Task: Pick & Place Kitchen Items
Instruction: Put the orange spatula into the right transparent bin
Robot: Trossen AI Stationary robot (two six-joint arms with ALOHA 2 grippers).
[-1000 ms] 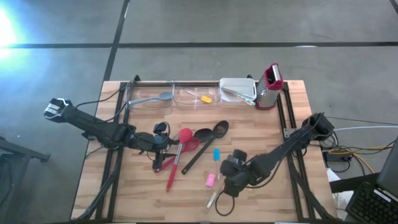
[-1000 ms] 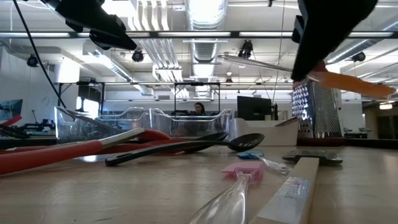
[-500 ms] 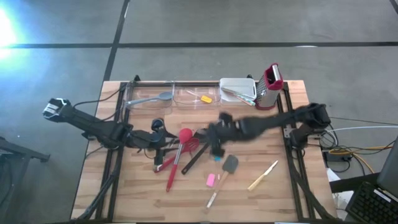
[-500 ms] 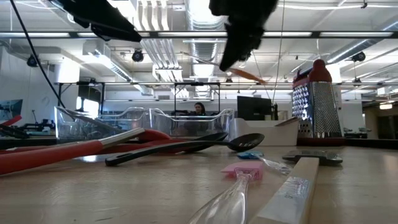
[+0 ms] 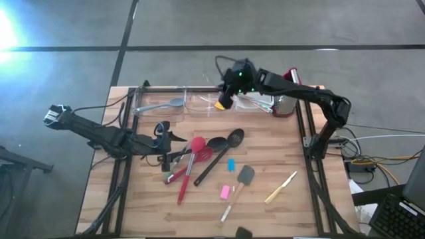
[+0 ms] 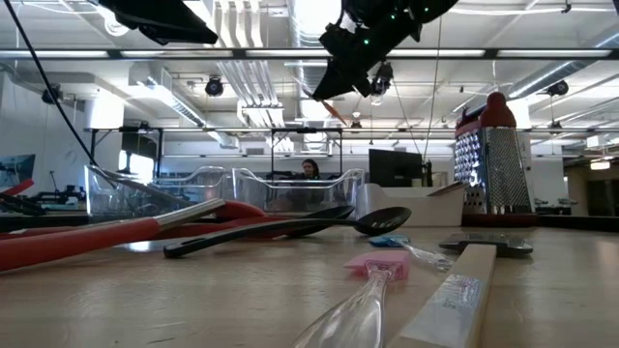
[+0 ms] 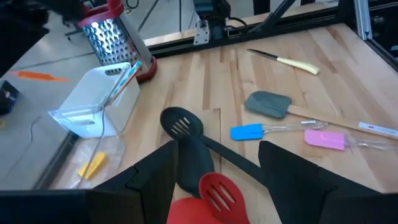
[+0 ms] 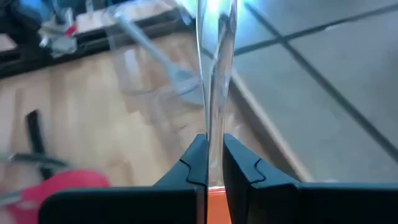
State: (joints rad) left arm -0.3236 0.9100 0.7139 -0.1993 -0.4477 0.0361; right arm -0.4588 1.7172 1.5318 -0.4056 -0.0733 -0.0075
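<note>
My right gripper [image 5: 227, 89] hangs high over the clear tubs [image 5: 199, 101] at the table's far edge, shut on an orange scraper with a clear handle [image 8: 212, 74]. My left gripper [image 5: 166, 136] stands open above the pile of utensils at the table's left middle. Its fingers are on either side of the black slotted spoon [image 7: 181, 124] and ladle [image 7: 194, 163], touching nothing. The red slotted spoon, plain red spoon [image 5: 178, 174], blue scraper [image 5: 231, 164], pink scraper [image 5: 226, 192], grey spatula [image 5: 246, 175] and knife [image 5: 281, 188] lie flat on the wood. My right gripper pinches the scraper between its two fingers, on the clear handle [image 8: 213, 127] close to the orange blade [image 8: 211, 190]. The blade sits back between the fingers. The handle runs along the fingers and sticks out well past their tips. The scraper is lifted clear, above the tubs.
A steel box grater with a red top [image 5: 289, 86] stands at the far right. Beside it is a white tub [image 5: 254, 95] with utensils inside. A grey spoon [image 5: 174, 103] lies in the left clear tub and a yellow piece [image 5: 220, 105] in the middle one.
My right gripper has swept from the table's near right up and across to the far edge, carrying the orange scraper clear of the table. That uncovered the grey spatula and the knife. My left gripper has risen a little above the pile and stayed open.
</note>
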